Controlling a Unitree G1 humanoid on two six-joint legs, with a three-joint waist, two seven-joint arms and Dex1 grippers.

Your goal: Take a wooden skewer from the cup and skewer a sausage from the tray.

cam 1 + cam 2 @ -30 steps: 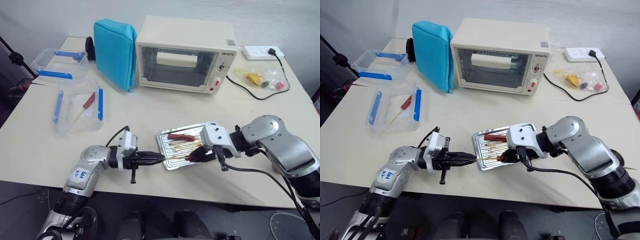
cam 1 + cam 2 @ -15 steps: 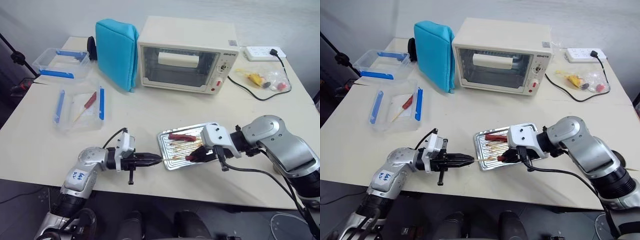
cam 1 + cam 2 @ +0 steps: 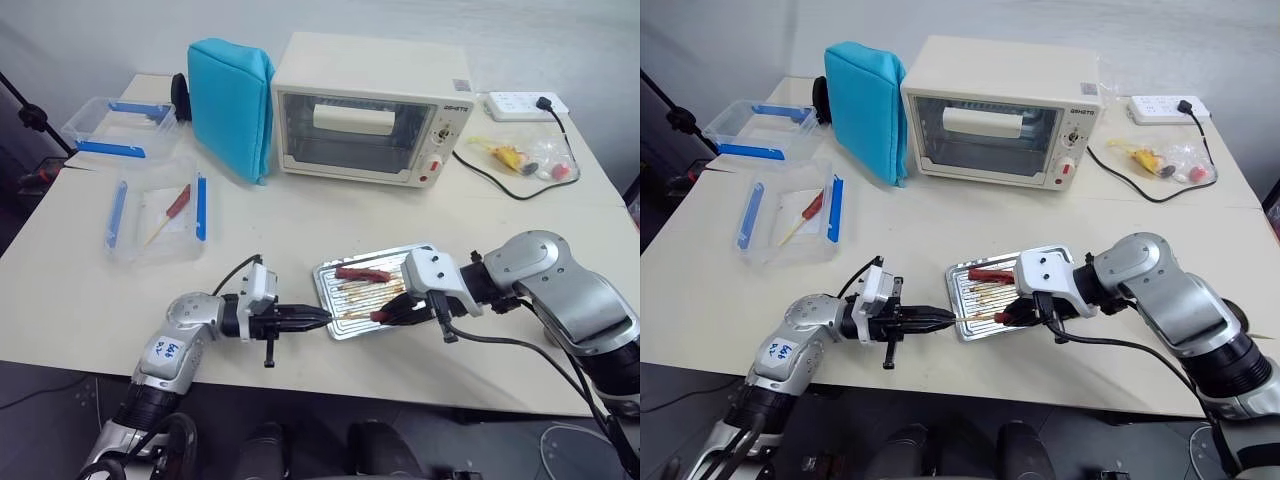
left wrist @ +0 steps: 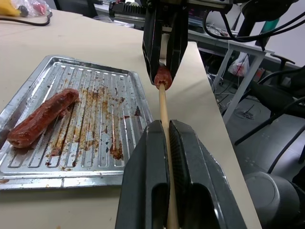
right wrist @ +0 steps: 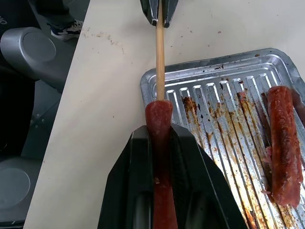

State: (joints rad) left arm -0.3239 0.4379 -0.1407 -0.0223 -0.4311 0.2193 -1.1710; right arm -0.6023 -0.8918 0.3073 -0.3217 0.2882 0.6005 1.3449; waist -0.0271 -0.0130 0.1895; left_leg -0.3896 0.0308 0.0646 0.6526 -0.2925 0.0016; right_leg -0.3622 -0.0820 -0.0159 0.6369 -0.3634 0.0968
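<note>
My left gripper is shut on the wooden skewer, a thin pale stick held level and pointing toward the right gripper. Over the front edge of the silvery tray, my right gripper is shut on the slim red sausage. The skewer's tip meets the end of this sausage. A darker, browner sausage lies on the tray's ridged, greasy bottom. The cup is mostly hidden behind my right arm.
A cream toaster oven and a blue cover stand at the back. Two clear boxes with blue clips sit far left. A power strip, its cable and a plastic bag lie back right.
</note>
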